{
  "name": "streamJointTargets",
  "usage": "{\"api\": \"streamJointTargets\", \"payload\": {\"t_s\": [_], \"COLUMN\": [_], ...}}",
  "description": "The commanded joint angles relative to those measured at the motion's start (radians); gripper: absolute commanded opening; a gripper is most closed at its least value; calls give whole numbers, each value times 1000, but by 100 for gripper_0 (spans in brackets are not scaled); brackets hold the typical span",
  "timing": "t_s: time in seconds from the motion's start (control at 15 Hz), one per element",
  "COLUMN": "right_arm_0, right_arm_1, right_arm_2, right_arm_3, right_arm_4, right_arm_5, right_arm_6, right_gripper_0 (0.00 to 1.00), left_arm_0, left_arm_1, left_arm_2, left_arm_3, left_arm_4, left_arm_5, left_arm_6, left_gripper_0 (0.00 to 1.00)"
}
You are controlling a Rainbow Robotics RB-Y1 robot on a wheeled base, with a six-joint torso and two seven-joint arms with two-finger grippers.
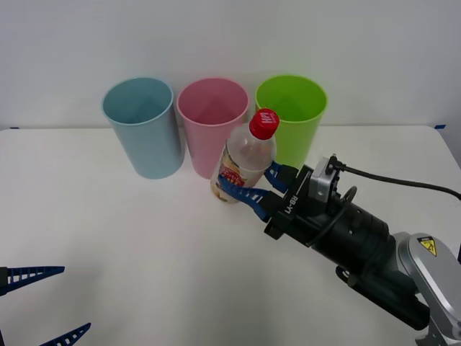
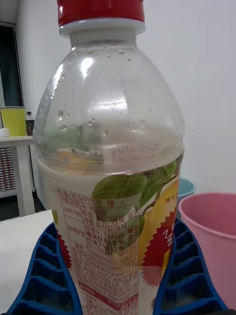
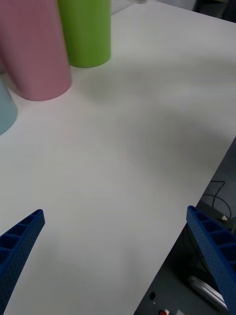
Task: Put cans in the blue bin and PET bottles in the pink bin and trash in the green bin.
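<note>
My right gripper is shut on the PET bottle, a small clear bottle with a red cap and a printed label. The bottle leans in front of the gap between the pink bin and the green bin. The blue bin stands left of the pink one. In the right wrist view the bottle sits between the blue fingers of the right gripper, with the pink bin behind it. My left gripper waits open at the near left corner.
The white table is bare in front of the three bins. In the left wrist view the left gripper hangs over bare tabletop, with the pink bin, the green bin and the table edge in sight.
</note>
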Motion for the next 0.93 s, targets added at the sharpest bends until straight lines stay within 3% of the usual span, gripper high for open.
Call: {"api": "streamJointTargets", "payload": {"t_s": [0.07, 0.6, 0.93], "right_arm_0": [-61, -239, -381], "right_arm_1": [31, 119, 166], "right_arm_2": [6, 73, 73], "right_arm_3": [0, 18, 161], "right_arm_4": [64, 393, 418], "right_arm_5": [63, 290, 391], "right_arm_6": [-45, -381, -396], "right_gripper_0": [0, 0, 0], "left_arm_0": [0, 0, 0], "left_arm_1": [0, 0, 0], "left_arm_2": [0, 0, 0], "left_arm_3": [0, 0, 0], "left_arm_4": [0, 0, 0], "left_arm_5": [0, 0, 0], "left_arm_6": [0, 0, 0], "left_gripper_0": [100, 100, 100]}}
